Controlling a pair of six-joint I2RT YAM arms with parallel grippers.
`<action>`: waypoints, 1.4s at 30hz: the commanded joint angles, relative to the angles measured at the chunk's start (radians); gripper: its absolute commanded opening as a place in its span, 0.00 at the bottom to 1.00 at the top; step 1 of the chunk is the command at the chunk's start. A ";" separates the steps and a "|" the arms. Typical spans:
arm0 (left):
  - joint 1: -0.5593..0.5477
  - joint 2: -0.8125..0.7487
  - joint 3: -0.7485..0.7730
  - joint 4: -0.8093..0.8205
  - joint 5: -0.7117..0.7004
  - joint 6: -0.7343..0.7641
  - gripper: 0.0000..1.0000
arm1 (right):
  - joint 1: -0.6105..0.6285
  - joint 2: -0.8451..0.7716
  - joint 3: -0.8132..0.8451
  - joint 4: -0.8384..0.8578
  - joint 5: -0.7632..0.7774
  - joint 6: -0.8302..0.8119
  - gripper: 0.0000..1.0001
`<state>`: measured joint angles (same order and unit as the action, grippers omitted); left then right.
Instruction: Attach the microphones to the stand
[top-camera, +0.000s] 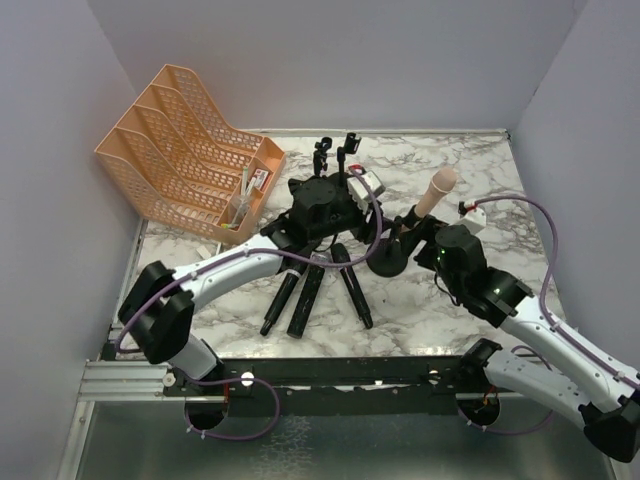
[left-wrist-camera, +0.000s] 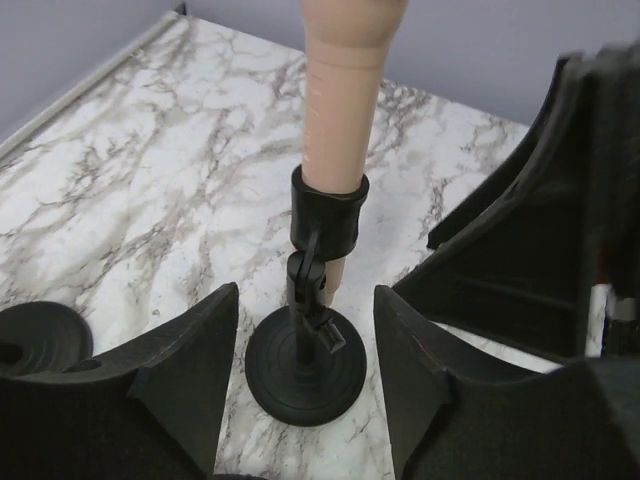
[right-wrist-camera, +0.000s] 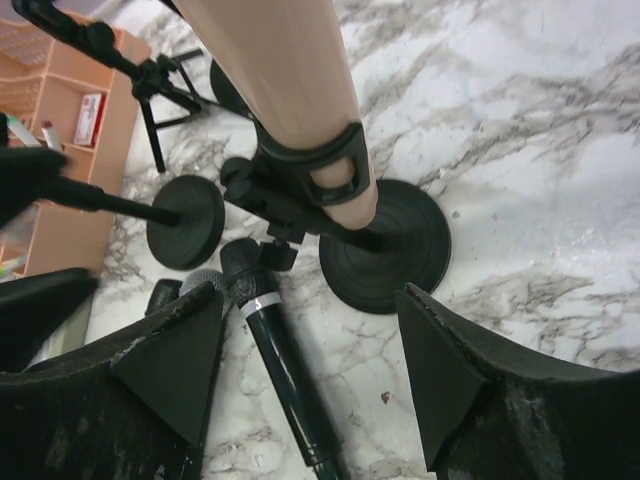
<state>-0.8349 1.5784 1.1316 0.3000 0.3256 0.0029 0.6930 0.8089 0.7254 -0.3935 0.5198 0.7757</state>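
While the pale pink microphone sits tilted in the clip of a round-based stand at 3 o'clock from the table's centre, both end effectors face it empty. The left end effector has its jaws partly apart, and the right end effector is spread wide. Three dark microphones lie loose on the marble at 6 o'clock, and further stands rise at 12 o'clock.
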 joint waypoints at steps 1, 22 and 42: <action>0.003 -0.146 -0.093 0.006 -0.293 -0.150 0.60 | 0.005 0.062 -0.051 -0.032 -0.113 0.088 0.72; 0.025 -0.500 -0.333 -0.151 -0.741 -0.305 0.99 | 0.005 0.600 -0.124 0.323 -0.156 0.008 0.58; 0.037 -0.490 -0.303 -0.182 -0.721 -0.284 0.99 | -0.039 0.749 -0.106 0.474 -0.036 -0.083 0.52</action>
<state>-0.8021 1.0912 0.8036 0.1295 -0.3733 -0.2909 0.6712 1.5352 0.6441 0.0601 0.4747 0.7094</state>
